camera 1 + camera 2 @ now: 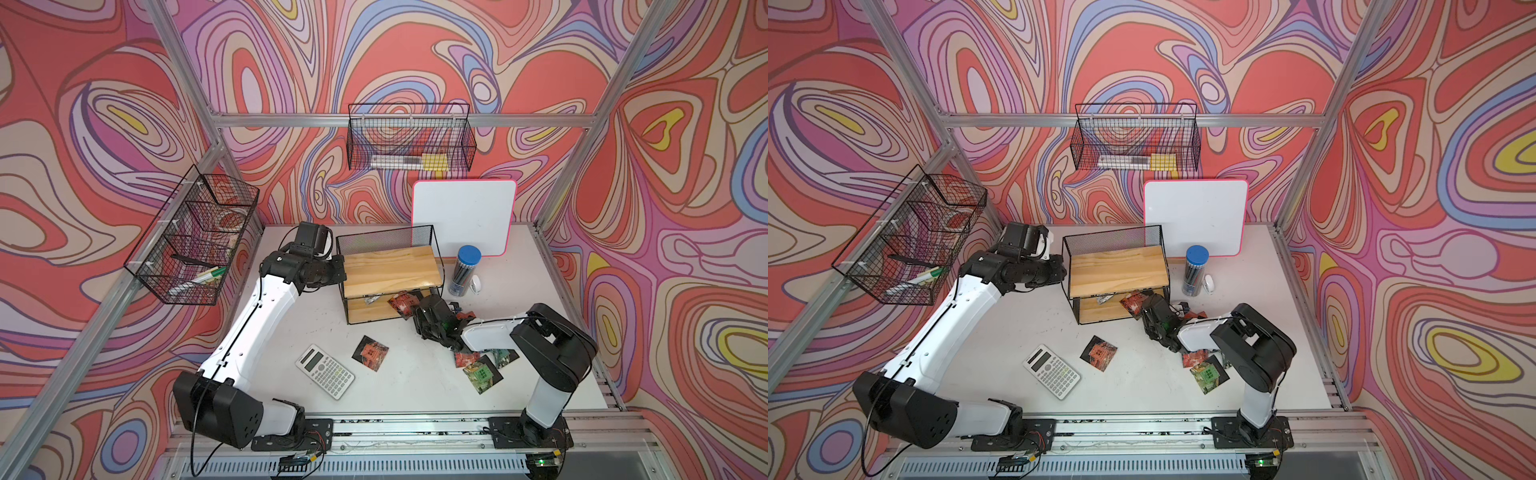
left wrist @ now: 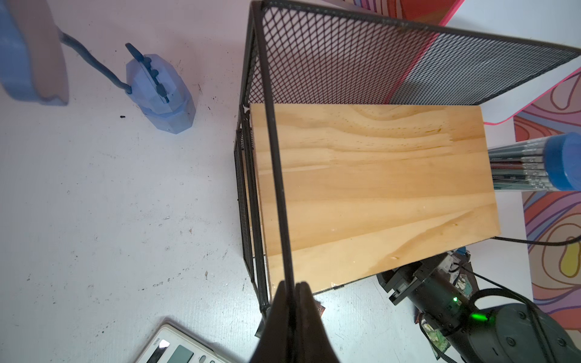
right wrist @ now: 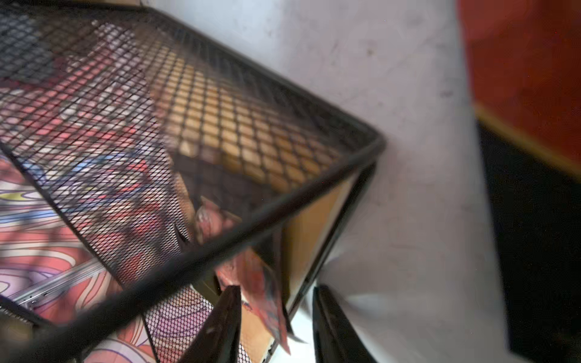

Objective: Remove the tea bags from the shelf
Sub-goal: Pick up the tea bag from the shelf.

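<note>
Two bags show on the shelf [image 1: 384, 237], both on its lower board [image 1: 362, 316]. A red bag [image 1: 402, 305] leans out over the front edge at the corner on the right arm's side, and a pale bag [image 1: 371, 300] lies further in, toward the middle. The top board [image 1: 388, 270] is bare; whether more bags hide beneath it we cannot tell.

The red bag is square, so it has no long axis to line up with. What counts is its flat face, and in the right wrist view we see it tilted on edge, running straight away from the right end effector [image 3: 276, 288]. That end effector stands partly open with the bag's near corner in the gap, close to one finger [image 3: 224, 317] and clear of the other; we judge that nothing is gripped.

As we read it, the coming move turns on this: the bag is dead ahead and between the fingers, so it needs only a close and a pull back from the shelf. The pale bag lies beyond it, deeper along the same board. The right arm is plainly nearer to both.

The left end effector [image 2: 294, 286] is at the shelf's opposite end, shut on the frame's top side wire and seemingly steadying it. Several loose bags [image 1: 370, 353] lie out on the counter [image 1: 291, 324].
</note>
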